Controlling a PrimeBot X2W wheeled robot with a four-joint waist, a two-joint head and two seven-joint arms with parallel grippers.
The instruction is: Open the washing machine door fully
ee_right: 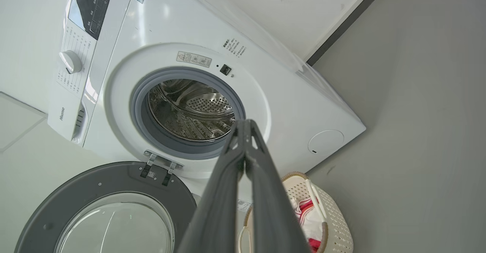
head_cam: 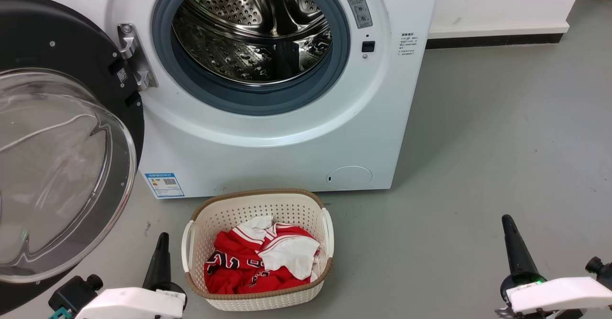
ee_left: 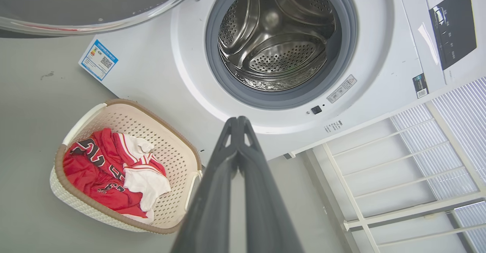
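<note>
Washing machine door [head_cam: 52,156] stands swung wide to the left of the washing machine [head_cam: 267,142]. It hangs from its silver hinge [head_cam: 134,56] at the left edge of the opening. You see its black rim and the bulging glass bowl turned outward. The blue-grey gasket [head_cam: 258,100] and the perforated steel drum [head_cam: 253,32] lie exposed.

Your left gripper [head_cam: 164,237] sits low at the near left, between the door's lower edge and the laundry basket [head_cam: 258,195], touching neither. In the left wrist view its fingers are pressed together at the tips and hold nothing.

Your right gripper [head_cam: 508,221] sits at the near right over the grey floor [head_cam: 478,142], well apart from machine and basket. Its fingers are likewise closed tip to tip on nothing.

The laundry basket rests on the floor just in front of the machine, with a red and white garment [head_cam: 248,261] inside.
</note>
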